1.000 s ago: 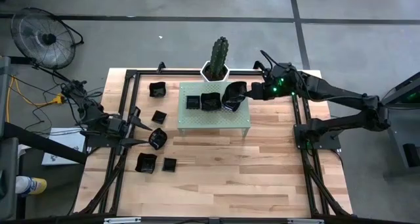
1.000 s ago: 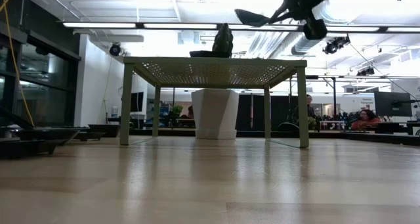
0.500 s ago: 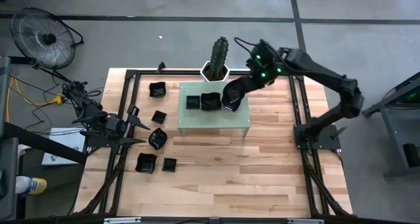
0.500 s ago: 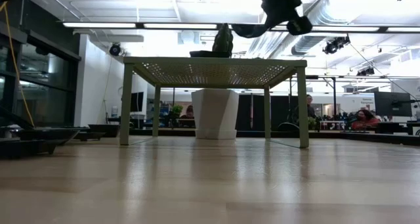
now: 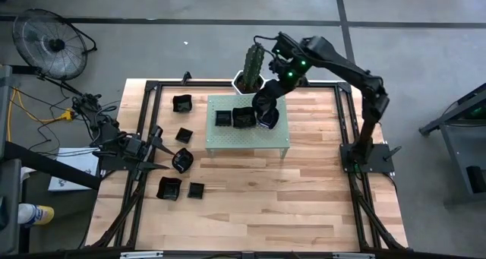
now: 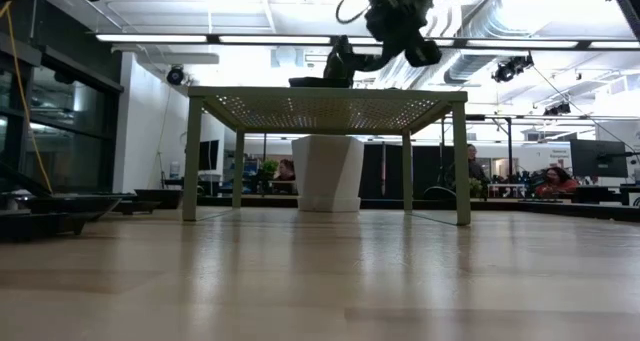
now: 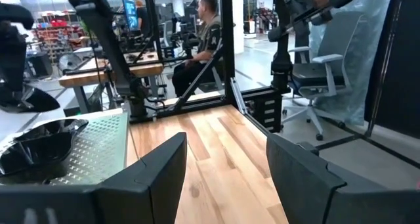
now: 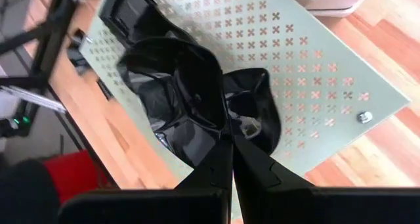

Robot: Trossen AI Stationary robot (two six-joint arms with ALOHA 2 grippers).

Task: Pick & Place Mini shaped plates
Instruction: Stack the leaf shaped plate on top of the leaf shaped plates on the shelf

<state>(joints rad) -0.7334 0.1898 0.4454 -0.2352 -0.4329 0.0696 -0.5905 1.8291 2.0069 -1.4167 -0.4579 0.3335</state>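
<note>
A pale green perforated stand point(image 5: 228, 141) carries black mini plates point(image 5: 222, 118) point(image 5: 243, 116). My right gripper point(image 5: 266, 107) hangs over the stand's right part, shut on one wavy black plate point(image 8: 174, 96). Under it, another plate point(image 8: 256, 115) rests on the stand. Several loose plates point(image 5: 182, 160) point(image 5: 168, 187) lie on the wooden table left of the stand. At the table's left side my left gripper point(image 5: 163, 151) point(image 7: 226, 178) stands open and points level across the table, touching nothing. My right gripper pinches the wavy plate by its rim point(image 8: 220, 135) between its two shut fingers. The fingers slant down from the table's far right. The plate is tilted and lifted clear above the stand's top point(image 6: 360, 59).
A cactus in a white pot point(image 5: 253, 65) stands at the far edge, right behind the stand and close to my right arm. Black frame rails point(image 5: 144, 122) run along the table's sides. Bare wood lies at the near and right parts. People sit in the room beyond.
My right gripper has shifted slightly toward the table's left with the plate, staying over the stand's top. It has tipped to point more steeply down. The plate has sunk closer to the stand, still clear of it.
</note>
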